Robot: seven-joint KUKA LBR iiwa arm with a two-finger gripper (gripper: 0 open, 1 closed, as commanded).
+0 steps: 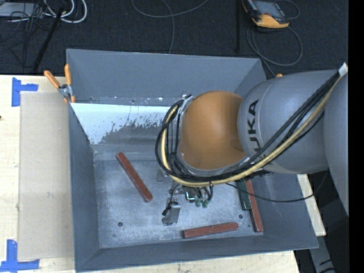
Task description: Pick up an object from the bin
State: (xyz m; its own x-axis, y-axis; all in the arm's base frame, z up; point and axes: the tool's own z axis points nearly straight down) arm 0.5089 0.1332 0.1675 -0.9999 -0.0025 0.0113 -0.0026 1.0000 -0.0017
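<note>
Well, my claw (170, 212) hangs low over the floor of the grey metal bin (114, 84), and I cannot tell whether it is open or closed. That floor is scuffed and speckled pale, and the sloped far wall carries streaky marks.

Nearest to my claw lie two reddish-brown bars. The slanted bar (135, 177) is up and to the left of the claw. Its long axis runs diagonally, with the lower end pointing toward the claw and the upper end away toward the far left corner. The flat bar (210, 230) is below and to the right of the claw, nearly level along the near wall, with its left end near the claw.

A third bar (255, 212) lies well to the right of the claw, almost parallel to the right wall, with a thin green strip (244, 197) just beside it. Above the claw sit my orange cover (207, 129) and looped cables (166, 135). Beyond the bin, the dark floor (187, 21) carries loose cords (153, 4).
</note>
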